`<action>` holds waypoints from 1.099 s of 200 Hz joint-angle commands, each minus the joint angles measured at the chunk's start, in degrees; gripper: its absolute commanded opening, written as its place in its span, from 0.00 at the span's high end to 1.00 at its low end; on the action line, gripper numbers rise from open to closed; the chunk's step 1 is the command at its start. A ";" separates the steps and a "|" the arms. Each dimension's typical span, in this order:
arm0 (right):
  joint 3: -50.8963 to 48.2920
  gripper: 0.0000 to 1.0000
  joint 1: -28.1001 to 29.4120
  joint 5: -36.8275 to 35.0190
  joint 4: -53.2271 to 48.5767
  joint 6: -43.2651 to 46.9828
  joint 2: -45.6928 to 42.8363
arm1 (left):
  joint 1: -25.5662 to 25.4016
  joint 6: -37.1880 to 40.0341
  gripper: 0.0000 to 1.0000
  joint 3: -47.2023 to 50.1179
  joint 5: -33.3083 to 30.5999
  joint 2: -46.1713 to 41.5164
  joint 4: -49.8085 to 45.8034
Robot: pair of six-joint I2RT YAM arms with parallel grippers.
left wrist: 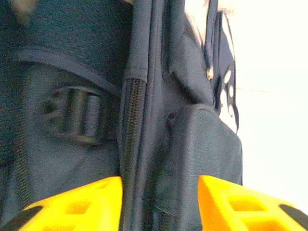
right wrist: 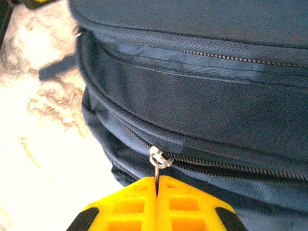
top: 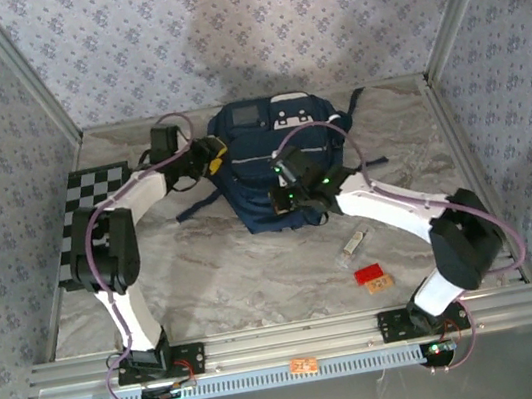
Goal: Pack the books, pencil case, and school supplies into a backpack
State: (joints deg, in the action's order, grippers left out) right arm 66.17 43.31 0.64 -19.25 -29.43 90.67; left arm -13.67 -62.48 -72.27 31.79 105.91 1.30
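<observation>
The navy backpack (top: 273,148) lies at the back middle of the table. My left gripper (top: 211,156) is at its left side; in the left wrist view its yellow fingers (left wrist: 86,202) stand apart with a thick fold of backpack fabric (left wrist: 192,144) and a zipper seam filling the gap between them. My right gripper (top: 290,193) is at the backpack's near edge, shut on the metal zipper pull (right wrist: 156,174) of a partly open zipper (right wrist: 231,166). The school supplies, a small clear oblong item (top: 354,243), lie on the table near the right arm. The books and pencil case are out of view.
A black-and-white checkered board (top: 93,191) lies at the left edge under the left arm. A small red piece (top: 368,273) and an orange piece (top: 381,284) lie on the marble table (top: 228,276) near the right base. A dark strap (top: 201,207) trails left of the backpack.
</observation>
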 commanded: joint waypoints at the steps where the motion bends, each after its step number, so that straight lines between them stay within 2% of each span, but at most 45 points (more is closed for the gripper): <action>1: 1.07 1.00 1.06 5.26 0.65 0.28 1.63 | -0.85 0.70 0.45 6.29 1.04 -9.87 0.78; 11: 1.04 1.00 0.71 5.31 0.98 -0.16 2.28 | -2.11 -2.76 0.41 10.78 -1.88 -13.39 -0.44; 30: 0.93 1.00 0.72 5.67 1.67 -0.44 2.84 | -6.93 -13.02 0.37 19.84 -5.90 -18.22 4.65; 49: 0.29 1.00 0.74 4.54 1.99 -0.29 2.54 | -12.43 -22.70 0.37 25.43 -9.73 -18.93 9.52; 61: -0.56 1.00 0.47 4.73 2.60 -0.32 2.17 | -15.25 -26.09 0.37 25.88 -12.45 -17.76 10.78; 73: -1.37 1.00 0.32 5.08 3.22 -0.36 1.80 | -17.23 -26.54 0.41 23.74 -14.72 -15.91 8.99; 96: -2.07 1.00 -0.09 5.57 3.71 -0.27 1.48 | -19.15 -27.98 0.56 20.76 -19.22 -13.48 5.93; 137: -3.90 1.00 0.04 3.61 3.20 1.81 0.35 | -17.96 -26.18 0.99 19.13 -26.83 -15.01 -1.47; 166: -4.58 1.00 0.12 1.50 -0.25 5.24 -0.40 | -15.89 -21.82 1.00 17.08 -27.18 -17.72 -5.97; 201: -6.84 1.00 -1.45 -3.67 -6.66 8.40 -4.60 | -9.63 -14.66 1.00 15.25 -21.93 -20.81 -10.73; 220: -6.68 1.00 -2.63 -3.75 -8.14 11.31 -5.25 | -6.91 -12.09 1.00 13.86 -18.92 -20.91 -12.74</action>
State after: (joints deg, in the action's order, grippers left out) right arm 60.38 42.28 0.14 -19.35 -22.76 87.31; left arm -24.80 -80.47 -55.05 13.54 87.50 -7.29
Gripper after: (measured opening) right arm 0.051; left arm 0.048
